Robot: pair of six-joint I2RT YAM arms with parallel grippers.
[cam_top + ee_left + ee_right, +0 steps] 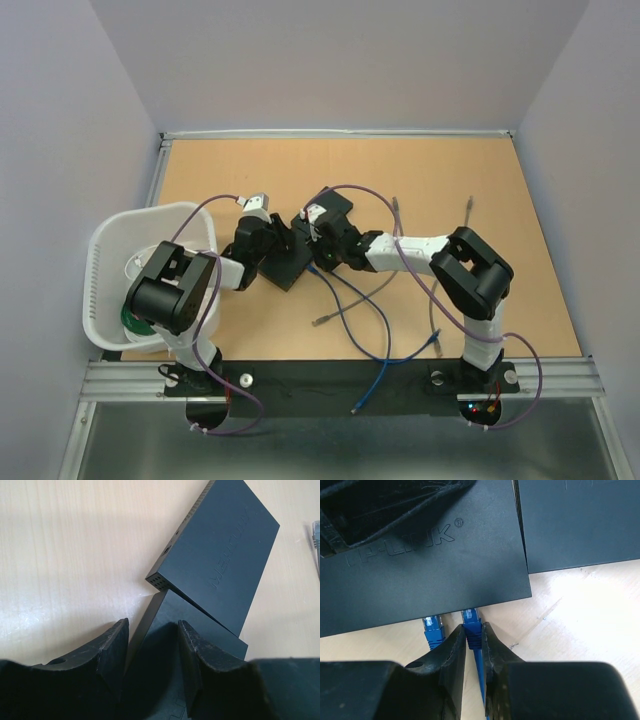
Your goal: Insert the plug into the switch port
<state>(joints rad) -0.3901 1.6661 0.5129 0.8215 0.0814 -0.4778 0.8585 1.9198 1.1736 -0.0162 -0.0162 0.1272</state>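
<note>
Jaws on plug (471,626), second plug (432,628) alongside

1. The tan wooden desk (500,200) carries a black strip (330,385) along its near edge.
2. A white perforated basket (105,250) sits at the left edge, toward the near-left corner.
3. Near the middle lies a black TP-LINK switch (420,570), with a second black switch (580,525) just beside it.
4. A blue plug (470,622) and a second blue plug (432,627) meet the TP-LINK switch's edge.
5. Their blue cables (350,295) trail toward the near edge.
6. Grey cables (397,215) lie right of the middle.
</note>
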